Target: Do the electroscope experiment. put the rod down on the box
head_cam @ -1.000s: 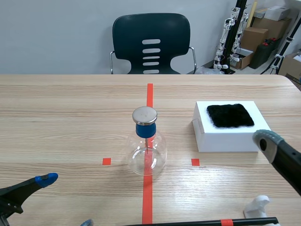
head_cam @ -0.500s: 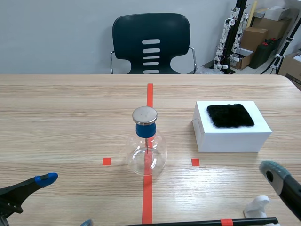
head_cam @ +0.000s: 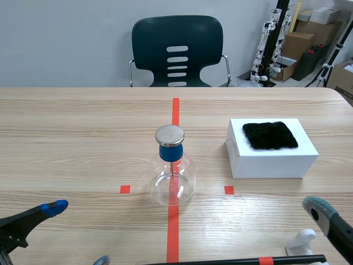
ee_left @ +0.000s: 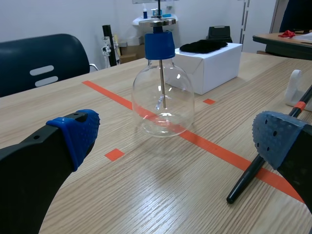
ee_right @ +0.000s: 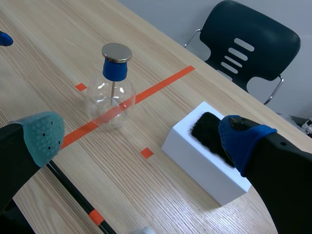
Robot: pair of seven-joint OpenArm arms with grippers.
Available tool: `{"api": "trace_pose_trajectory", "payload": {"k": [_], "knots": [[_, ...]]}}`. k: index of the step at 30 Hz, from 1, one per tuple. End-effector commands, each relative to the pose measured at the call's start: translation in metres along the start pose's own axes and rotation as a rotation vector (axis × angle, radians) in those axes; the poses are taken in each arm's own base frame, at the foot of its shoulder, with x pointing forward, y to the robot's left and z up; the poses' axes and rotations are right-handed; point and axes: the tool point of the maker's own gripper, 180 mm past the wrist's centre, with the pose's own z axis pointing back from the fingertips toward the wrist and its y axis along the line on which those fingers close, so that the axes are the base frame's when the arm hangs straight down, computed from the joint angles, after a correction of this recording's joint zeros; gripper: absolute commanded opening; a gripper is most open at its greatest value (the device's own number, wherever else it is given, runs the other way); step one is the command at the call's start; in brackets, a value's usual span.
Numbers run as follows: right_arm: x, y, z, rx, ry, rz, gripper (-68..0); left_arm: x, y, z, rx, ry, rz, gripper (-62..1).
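Rod [head_cam: 237, 260] is seen resting in a white holder along the near edge, black with an orange-red band; it is gripped by nothing and is well apart from the box [head_cam: 271, 160]; part of the holder [head_cam: 300, 242] is seen just behind its right end. Left hand [head_cam: 77, 234] is held low at the near left, fingers spread wide, nothing between them; in the left wrist view one rod end is seen on the wood just beside one blue-padded finger [ee_left: 275, 141]; whether they touch cannot be told. Right hand [ee_right: 142, 138] is held over the near right of the tabletop, likewise spread wide with nothing in it; in its wrist view the rod is seen passing under the grey-green-padded finger [ee_right: 44, 134]; only one of its fingers is caught in the scene view. Electroscope [head_cam: 172, 176] is stood upright mid-tabletop on the orange-red centre line; clear round flask, blue stopper [head_cam: 170, 152], flat metal disc [head_cam: 169, 134] on top, thin pin hung inside. The box, white, is set to the right of the electroscope, apart from it; a black fur patch [head_cam: 270, 135] is laid on its lid. Beyond the far edge a dark chair [head_cam: 177, 52] is parked; cartons [head_cam: 300, 41] are stacked at the far right.
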Motion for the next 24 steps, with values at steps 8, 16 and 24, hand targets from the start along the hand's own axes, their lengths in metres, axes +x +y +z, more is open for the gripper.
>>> {"api": "trace_pose_trajectory", "payload": {"k": [8,16,24], "knots": [[0.0042,-0.0028,0.0007,-0.007,-0.019,-0.003,0.4,0.0049,0.0016,-0.0015,-0.001,-0.018,-0.003,1.4],[0.0042,-0.0028,0.0007,-0.007,-0.019,-0.003,0.4,-0.0016,0.0017,-0.0016,-0.001,0.018,-0.003,1.4],[0.0042,-0.0028,0.0007,-0.007,-0.019,-0.003,0.4,-0.0018,0.0017,-0.0016,-0.001,0.019,-0.003,1.4]]}}
